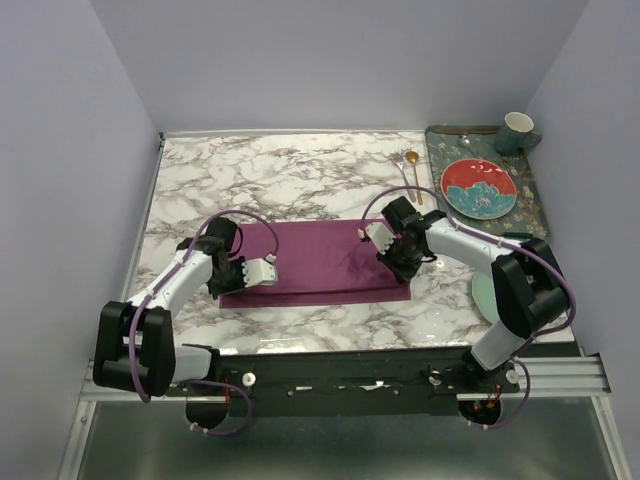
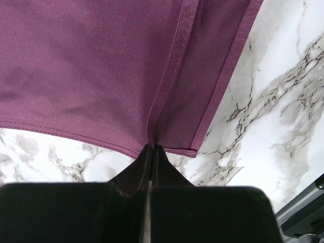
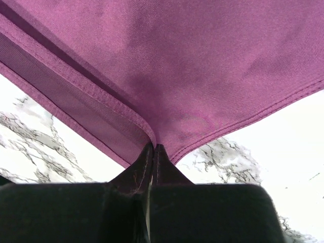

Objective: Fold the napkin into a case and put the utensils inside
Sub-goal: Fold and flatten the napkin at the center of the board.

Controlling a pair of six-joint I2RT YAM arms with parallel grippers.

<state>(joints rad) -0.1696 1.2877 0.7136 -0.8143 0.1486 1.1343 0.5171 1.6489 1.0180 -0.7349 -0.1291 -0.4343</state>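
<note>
The plum-purple napkin (image 1: 318, 262) lies folded as a wide rectangle on the marble table. My left gripper (image 1: 232, 272) is shut on its left end; the left wrist view shows the fingertips pinching the hemmed edge (image 2: 152, 142) near a corner. My right gripper (image 1: 397, 252) is shut on its right end; the right wrist view shows the fingertips pinching the folded hem (image 3: 154, 140). The silver fork (image 1: 402, 172) and gold spoon (image 1: 413, 172) lie side by side on the table beyond the napkin's right end, left of the tray.
A teal patterned tray (image 1: 530, 185) at the back right holds a red plate (image 1: 479, 187), a teal mug (image 1: 517, 131) and another utensil (image 1: 462, 132). A pale green plate (image 1: 482, 296) lies under my right arm. Walls enclose the table on three sides.
</note>
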